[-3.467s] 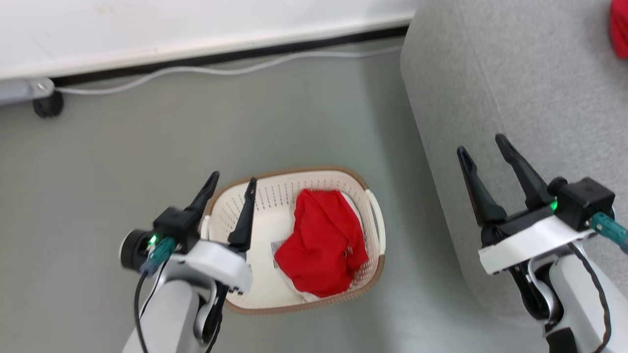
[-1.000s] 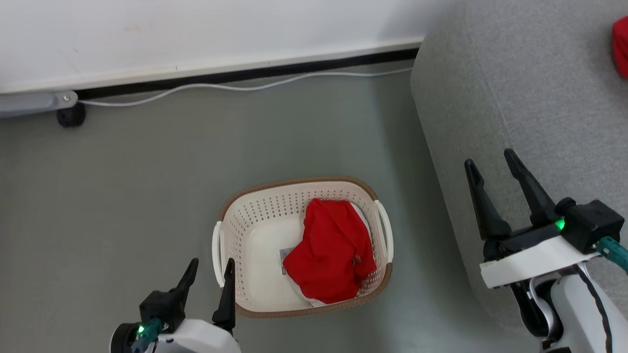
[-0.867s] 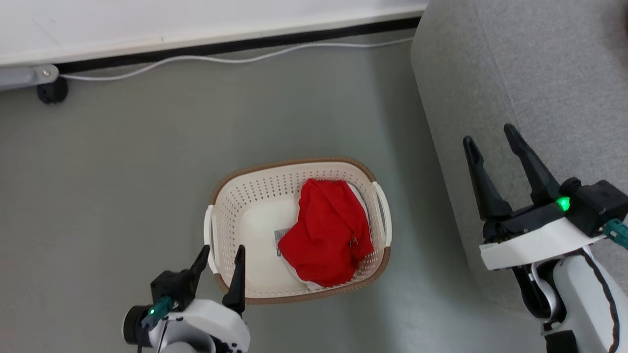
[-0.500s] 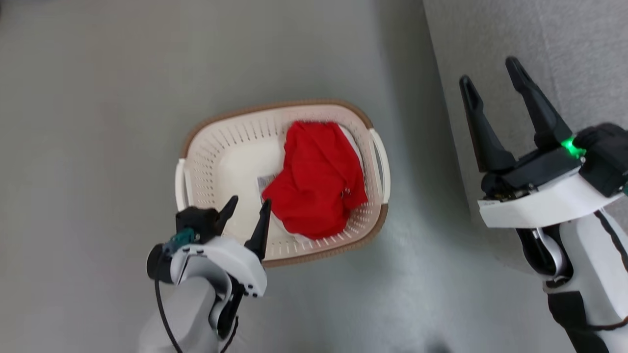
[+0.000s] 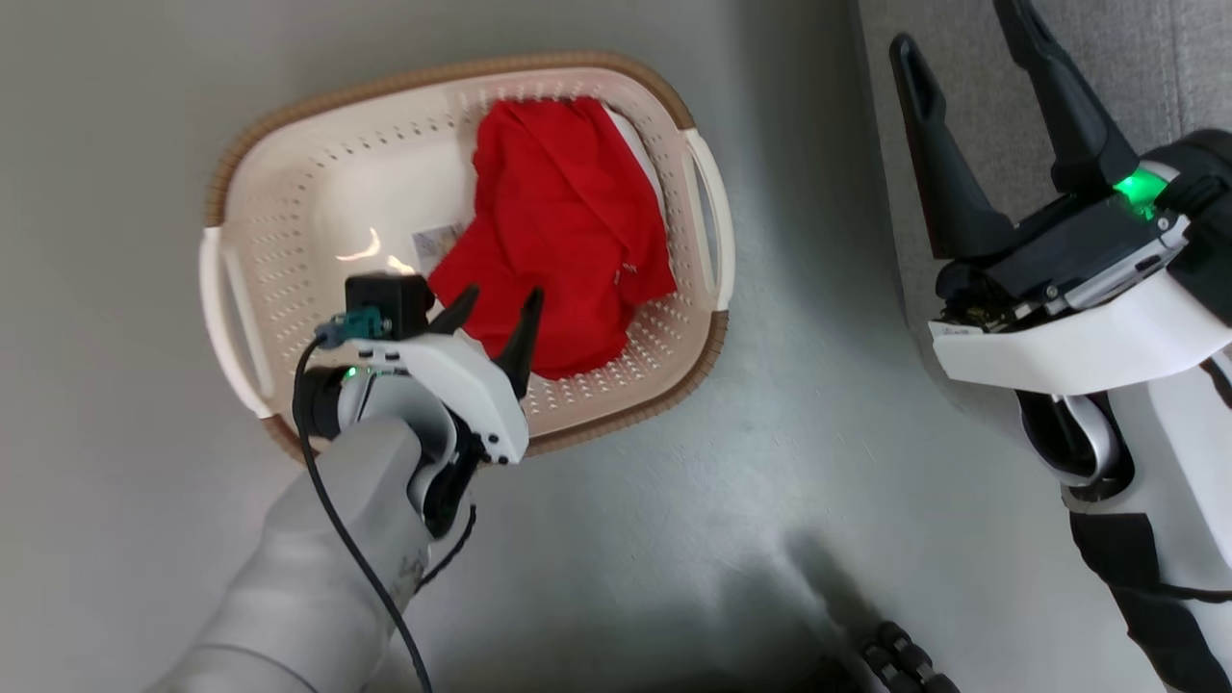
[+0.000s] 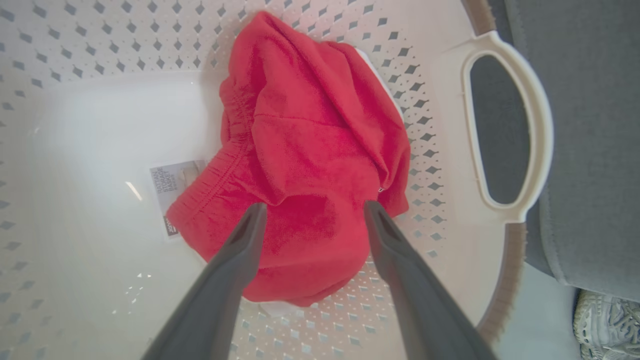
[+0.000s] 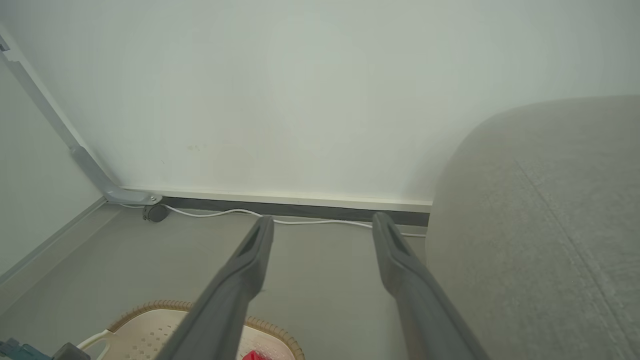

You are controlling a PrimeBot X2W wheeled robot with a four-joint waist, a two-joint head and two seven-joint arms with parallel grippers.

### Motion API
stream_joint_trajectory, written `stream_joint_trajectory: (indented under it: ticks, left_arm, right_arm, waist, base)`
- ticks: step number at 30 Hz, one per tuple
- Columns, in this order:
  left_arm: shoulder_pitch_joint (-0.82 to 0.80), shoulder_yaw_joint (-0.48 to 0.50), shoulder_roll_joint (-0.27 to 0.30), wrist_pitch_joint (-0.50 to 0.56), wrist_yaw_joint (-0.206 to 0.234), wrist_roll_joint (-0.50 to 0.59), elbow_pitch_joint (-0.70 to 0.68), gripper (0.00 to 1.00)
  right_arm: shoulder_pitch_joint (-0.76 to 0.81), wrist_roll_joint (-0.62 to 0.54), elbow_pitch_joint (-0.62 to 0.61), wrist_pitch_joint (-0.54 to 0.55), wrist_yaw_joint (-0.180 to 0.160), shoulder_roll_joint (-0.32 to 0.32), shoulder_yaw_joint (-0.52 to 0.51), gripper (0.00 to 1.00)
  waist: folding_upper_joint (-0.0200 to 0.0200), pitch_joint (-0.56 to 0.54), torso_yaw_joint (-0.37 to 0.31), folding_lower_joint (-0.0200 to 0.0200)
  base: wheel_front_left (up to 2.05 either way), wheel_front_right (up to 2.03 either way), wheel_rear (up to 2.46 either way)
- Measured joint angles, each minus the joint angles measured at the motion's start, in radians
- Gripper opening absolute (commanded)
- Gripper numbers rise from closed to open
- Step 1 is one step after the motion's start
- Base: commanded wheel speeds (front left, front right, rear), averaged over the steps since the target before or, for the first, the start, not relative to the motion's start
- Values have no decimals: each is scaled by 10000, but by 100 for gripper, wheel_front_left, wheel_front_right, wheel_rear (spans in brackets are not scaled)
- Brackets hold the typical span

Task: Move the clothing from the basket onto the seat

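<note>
The grey seat takes up the right of the scene. Its rounded end stands on the pale floor just beside the basket. I'd guess the basket is parked that near so the carry across is short. One of its white handles faces the seat.

The clothing is inside the basket, bunched against the wall on the seat side. It's a bright red, soft, crumpled heap with a gathered, elastic-looking band along one edge. A sliver of white cloth pokes out from under it. I can't make out whether it's one garment or two.

The left claw is coming down over the basket with its fingers spread wide, both still above the heap, gripping nothing. To me it looks lined up for a pinch.

The right claw is held high beside the seat's end, just as wide and empty, pointing toward the wall. I'd say it's being kept out of the way.

A small printed label is stuck to the basket's bottom, partly under the red cloth.
</note>
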Motion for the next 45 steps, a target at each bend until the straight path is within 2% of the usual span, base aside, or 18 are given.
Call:
stream_joint_trajectory:
  ticks: [10, 21, 33, 35, 42, 45]
  left_arm:
    - [-1591, -1141, 27, 533, -33, -865, 932, 100]
    - [-2650, -1994, 44, 660, 339, -1404, 1448, 100]
    - [-3193, -3181, 58, 1158, 1118, -1371, 2029, 100]
    - [-3225, -3348, 59, 1198, 1200, -1254, 2067, 100]
    - [-3488, -4424, 65, 1521, 1889, -510, 2295, 100]
    - [-3551, -4800, 71, 1774, 2008, -311, 2341, 100]
  right_arm:
    - [-729, 82, -351, -2, 0, 236, 341, 100]
    - [-914, 84, -568, -2, 0, 349, 566, 100]
    - [-901, 86, -673, -2, 0, 362, 566, 100]
    - [-893, 86, -685, -2, 0, 364, 564, 100]
    - [-862, 86, -755, -2, 0, 364, 545, 100]
    - [-844, 86, -826, -2, 0, 362, 546, 100]
  waist:
    - [0, 1154, -673, 0]
    - [0, 1839, -1014, 0]
    - [0, 2009, -1058, 0]
    - [0, 2016, -1063, 0]
    - [0, 2057, -1057, 0]
    - [0, 2060, -1046, 0]
  base:
    - [0, 0, 0]
    - [0, 0, 0]
    - [0, 0, 0]
    - [0, 0, 0]
    - [0, 0, 0]
    - [0, 0, 0]
